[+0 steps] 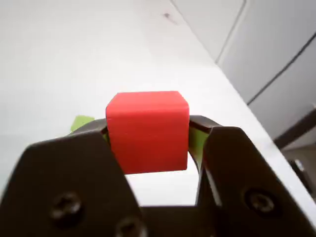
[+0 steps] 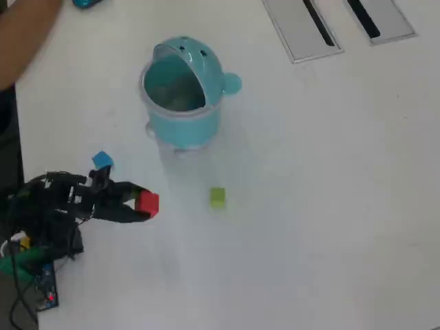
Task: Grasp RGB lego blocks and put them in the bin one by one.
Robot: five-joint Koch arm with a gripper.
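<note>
- White, smooth table [image 2: 309, 227] under everything, matte, with wide bare room ahead of the gripper
- Two grey rectangular panels [image 2: 302, 27] with black slots at the far edge, well apart from the gripper
- Black gripper [image 2: 146, 204] pinching a red block [image 1: 147, 131] between both jaws, seen close in the wrist view; glossy plastic cube with crisp edges
- Blue block [image 2: 102, 160] just beside the arm, behind the fingertips in the overhead view
- Yellow-green block [image 2: 217, 197] near, straight ahead of the tips, lying apart on the table
- Round light-teal bin [image 2: 182, 124] beyond, domed lid tipped back, mouth open, ear knob on its side
</note>
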